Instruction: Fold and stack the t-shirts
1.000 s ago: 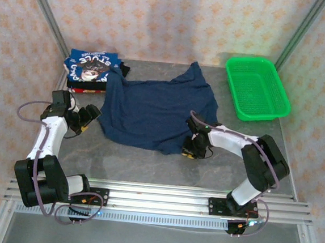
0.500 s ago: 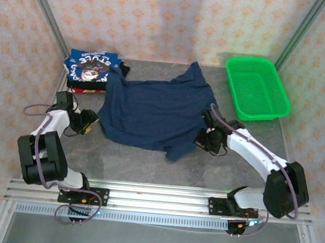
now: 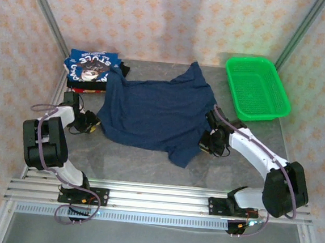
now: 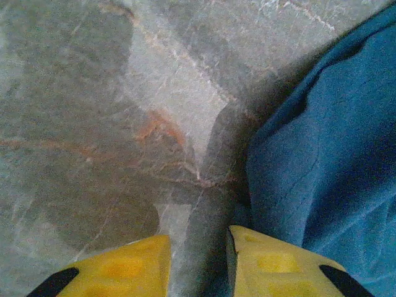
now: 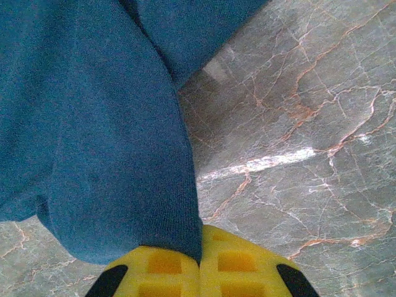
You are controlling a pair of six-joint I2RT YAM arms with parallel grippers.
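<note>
Worktop: grey veined stone-look worktop (image 3: pixel 147 160); it covers the whole cell floor in the top view.
Shirt: dark navy blue cloth t-shirt (image 3: pixel 152 112), lying unfolded and rumpled at frame centre. One sleeve points to upper centre and a flap runs toward lower centre-right. Its upper left corner touches the stack.
Basket: green plastic mesh basket (image 3: pixel 233 93) at upper right, apart from the shirt's right edge.
Stack: pile of folded t-shirts (image 3: pixel 90 69) at upper left. The top one is blue with white lettering and a graphic print; black and red layers show underneath.
Right fingers: right fingers (image 3: pixel 209 142) sit at the shirt's lower right edge. In the wrist view (image 5: pixel 199 260) the yellow pads are pressed together, with a fold of the navy cloth pinched between them.
Left fingers: left fingers (image 3: pixel 92 124) sit low at the shirt's left edge. In the wrist view (image 4: pixel 260 260) they stand apart with bare worktop in the gap. The shirt hem lies against the right-hand one, not clamped.
</note>
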